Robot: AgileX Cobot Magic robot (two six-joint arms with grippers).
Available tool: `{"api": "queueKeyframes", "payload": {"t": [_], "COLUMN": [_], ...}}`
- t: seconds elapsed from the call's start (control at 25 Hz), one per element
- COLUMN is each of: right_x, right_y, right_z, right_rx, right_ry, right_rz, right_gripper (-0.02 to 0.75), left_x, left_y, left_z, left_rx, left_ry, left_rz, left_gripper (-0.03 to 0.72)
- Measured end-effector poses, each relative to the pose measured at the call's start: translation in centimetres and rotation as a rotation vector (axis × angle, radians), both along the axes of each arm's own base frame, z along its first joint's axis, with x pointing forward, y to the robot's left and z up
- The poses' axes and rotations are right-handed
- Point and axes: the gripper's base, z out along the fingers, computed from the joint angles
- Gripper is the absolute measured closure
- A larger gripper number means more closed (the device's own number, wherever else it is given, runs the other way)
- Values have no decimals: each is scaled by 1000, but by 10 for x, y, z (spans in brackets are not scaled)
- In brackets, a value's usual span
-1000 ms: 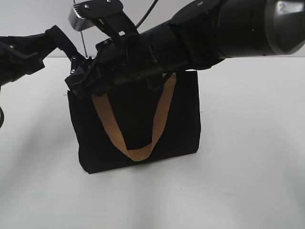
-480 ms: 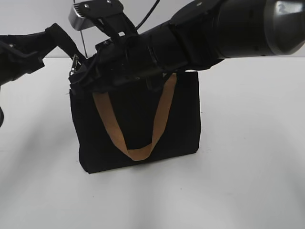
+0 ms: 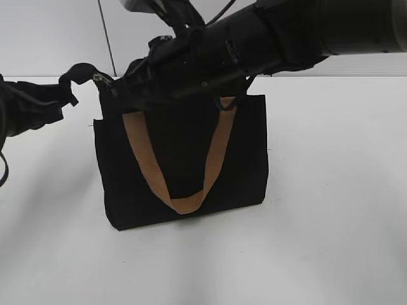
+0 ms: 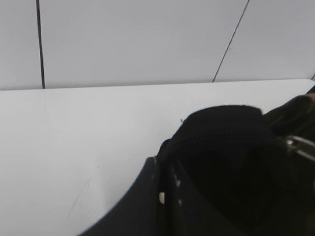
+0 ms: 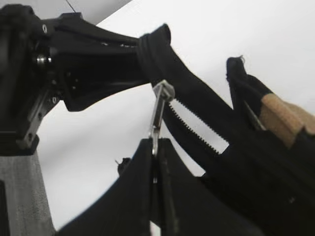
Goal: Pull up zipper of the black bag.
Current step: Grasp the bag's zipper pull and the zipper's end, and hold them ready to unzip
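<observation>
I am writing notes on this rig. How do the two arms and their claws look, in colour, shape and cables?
Both arms are black. The right arm is a thick round tube with a glossy grey part at its top and thin dark cables above it. The right claw has two flat black fingers that narrow toward the tips. The left claw is matte black and angular, with small silver screws; a grey block sits below its body.

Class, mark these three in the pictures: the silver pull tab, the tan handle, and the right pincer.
silver pull tab (image 5: 158,110): right wrist view, on its metal shaft.
tan handle (image 3: 184,204): exterior view, bottom of the loop.
right pincer (image 5: 156,147): right wrist view, between its tips, closed on the tab.
</observation>
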Motion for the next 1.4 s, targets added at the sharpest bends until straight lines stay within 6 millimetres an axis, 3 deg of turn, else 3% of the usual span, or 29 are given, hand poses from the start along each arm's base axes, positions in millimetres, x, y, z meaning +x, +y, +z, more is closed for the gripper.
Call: {"api": "queueKeyframes", "payload": {"t": [0.36,0.6,1.12,1.28,1.4], "right_x": [8,18,18,26,34], "right_y": [-17,-30,-35,-50,-72], "right_z": [0,0,-4,-3,4], "right_rx": [58,63,-12,-6,-5], "right_ry": [137,141,104,120,113], "right_rz": [-30,-67,-27,-58,-87], "right_gripper": [739,739,739,739,739], "left_x": [-1,-4,-4,-4,-4], "left_y": [4,8,18,18,18], "left_z": [-9,-17,-22,-22,-22], "left_rx": [59,112,102,100,100], "left_ry": [87,174,255,253,254], "left_rz": [31,64,149,150,151], "left_gripper": [695,695,695,695,695]}}
